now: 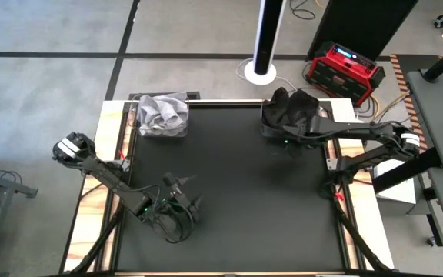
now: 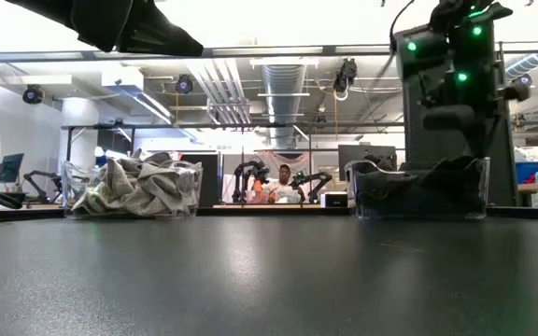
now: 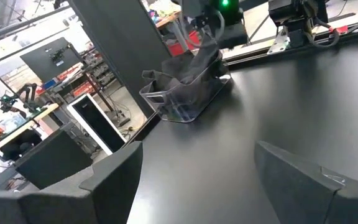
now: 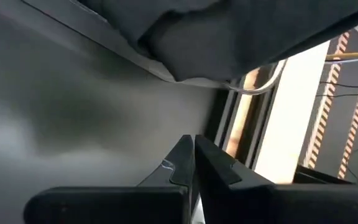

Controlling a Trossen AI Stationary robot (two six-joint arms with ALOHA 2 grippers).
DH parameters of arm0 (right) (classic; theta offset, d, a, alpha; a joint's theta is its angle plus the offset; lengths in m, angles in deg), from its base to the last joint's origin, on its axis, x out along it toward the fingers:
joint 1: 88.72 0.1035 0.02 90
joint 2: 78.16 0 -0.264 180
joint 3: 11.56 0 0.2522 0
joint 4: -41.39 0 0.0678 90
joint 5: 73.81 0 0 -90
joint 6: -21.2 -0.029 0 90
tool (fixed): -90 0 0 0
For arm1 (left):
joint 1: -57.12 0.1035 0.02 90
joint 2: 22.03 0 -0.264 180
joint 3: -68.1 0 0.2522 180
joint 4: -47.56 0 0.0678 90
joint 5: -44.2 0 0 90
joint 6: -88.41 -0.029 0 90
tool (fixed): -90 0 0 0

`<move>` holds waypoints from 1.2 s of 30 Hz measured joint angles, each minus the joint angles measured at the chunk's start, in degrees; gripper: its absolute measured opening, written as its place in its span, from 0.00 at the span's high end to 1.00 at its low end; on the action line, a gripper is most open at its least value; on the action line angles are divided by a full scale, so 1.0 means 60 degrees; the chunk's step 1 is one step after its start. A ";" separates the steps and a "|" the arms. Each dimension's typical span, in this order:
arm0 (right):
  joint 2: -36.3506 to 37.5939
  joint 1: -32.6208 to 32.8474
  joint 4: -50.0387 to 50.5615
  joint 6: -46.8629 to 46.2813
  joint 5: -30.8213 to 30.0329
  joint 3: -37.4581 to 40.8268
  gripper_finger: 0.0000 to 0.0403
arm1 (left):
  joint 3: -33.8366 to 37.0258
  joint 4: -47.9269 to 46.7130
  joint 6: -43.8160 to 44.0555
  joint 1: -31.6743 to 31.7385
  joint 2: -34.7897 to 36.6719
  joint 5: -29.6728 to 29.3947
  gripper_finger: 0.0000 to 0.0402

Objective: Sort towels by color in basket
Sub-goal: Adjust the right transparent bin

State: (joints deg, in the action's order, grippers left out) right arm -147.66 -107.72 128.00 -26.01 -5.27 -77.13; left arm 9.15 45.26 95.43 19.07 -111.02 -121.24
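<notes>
The right gripper [image 4: 192, 155], fingers pressed together and empty, hangs just beside the basket [image 1: 271, 127] of black towels [image 1: 292, 108]. The left gripper [image 1: 181, 201] (waiting, fingers spread) sits well apart from the light towels [image 1: 162, 111].
</notes>
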 joint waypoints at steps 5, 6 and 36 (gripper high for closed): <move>-0.0132 -0.0061 0.0415 -0.0635 -0.0806 0.0253 0.98 | 0.0000 0.0001 -0.0082 0.0000 0.0000 0.0000 0.27; -0.0153 -0.0092 0.0415 -0.0636 -0.0942 0.0335 0.98 | 0.0000 0.0001 -0.0082 0.0000 0.0000 0.0000 0.27; -0.0181 -0.1585 -0.0472 0.0349 -0.3704 0.1038 0.98 | 0.0000 0.0005 -0.0045 0.0000 0.0000 0.0004 0.27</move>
State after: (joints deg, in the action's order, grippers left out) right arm -148.74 -117.23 125.17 -23.92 -27.49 -70.90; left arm 9.15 45.29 95.15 19.07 -111.02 -121.22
